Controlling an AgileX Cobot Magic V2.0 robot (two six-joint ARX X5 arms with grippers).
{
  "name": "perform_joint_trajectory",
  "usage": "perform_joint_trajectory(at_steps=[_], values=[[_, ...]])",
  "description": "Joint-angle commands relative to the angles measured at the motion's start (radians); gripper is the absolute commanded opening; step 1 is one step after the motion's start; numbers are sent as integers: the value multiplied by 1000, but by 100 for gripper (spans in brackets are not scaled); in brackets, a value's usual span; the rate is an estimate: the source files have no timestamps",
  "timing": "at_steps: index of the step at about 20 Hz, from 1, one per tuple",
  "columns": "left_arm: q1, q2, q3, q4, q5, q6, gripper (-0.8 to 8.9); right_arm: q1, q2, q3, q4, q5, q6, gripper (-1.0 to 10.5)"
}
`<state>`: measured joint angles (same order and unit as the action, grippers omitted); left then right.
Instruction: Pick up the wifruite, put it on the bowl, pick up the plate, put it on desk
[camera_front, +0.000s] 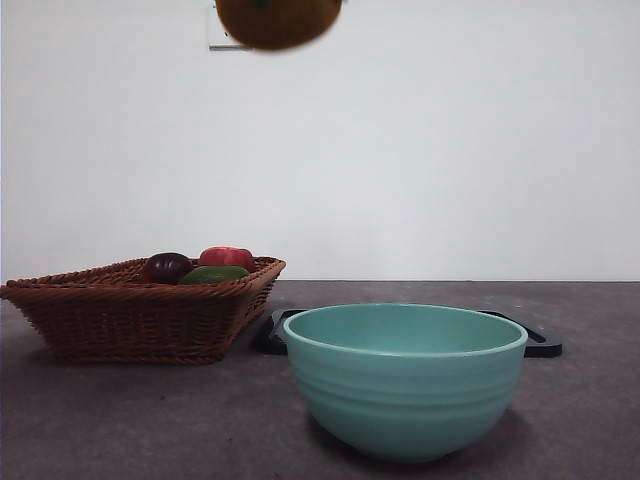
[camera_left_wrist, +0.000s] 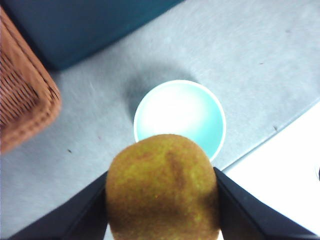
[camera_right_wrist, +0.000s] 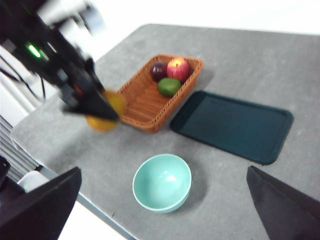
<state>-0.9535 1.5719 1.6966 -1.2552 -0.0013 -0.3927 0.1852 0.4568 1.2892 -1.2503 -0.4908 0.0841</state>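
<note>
Wifruite (camera_left_wrist: 163, 187) clamped between the two black jaws of the left gripper (camera_left_wrist: 162, 192), filling the lower centre of the left wrist frame; in the front view (camera_front: 278, 22) cut off by the top edge, high in the air, left of centre. Bowl (camera_front: 405, 378) low and right of centre in the front frame, standing on the desk (camera_front: 120, 420), empty inside and well apart from the fruit. Woven basket (camera_front: 130, 315) at left, holding dark purple (camera_front: 167, 267), red (camera_front: 227, 258) and green (camera_front: 213, 274) fruit. Dark tray (camera_right_wrist: 232, 125) lay flat behind the bowl. Right gripper (camera_right_wrist: 165, 210) spread wide open, holding nothing, jaws at the lower corners of its own frame.
</note>
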Motion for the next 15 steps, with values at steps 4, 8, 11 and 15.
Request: perform_joint_trajectory(at_steps=[4, 8, 11, 15], values=[[-22, 34, -112, 119, -3, -106, 199, 4, 3, 35, -5, 2, -2, 615], [-26, 93, -132, 173, -3, -133, 200, 4, 3, 35, -5, 2, -2, 615], [-35, 152, -132, 230, -3, -145, 200, 4, 3, 35, -5, 2, -2, 614], [-59, 235, -132, 252, -3, -143, 200, 4, 3, 35, -5, 2, 3, 615]])
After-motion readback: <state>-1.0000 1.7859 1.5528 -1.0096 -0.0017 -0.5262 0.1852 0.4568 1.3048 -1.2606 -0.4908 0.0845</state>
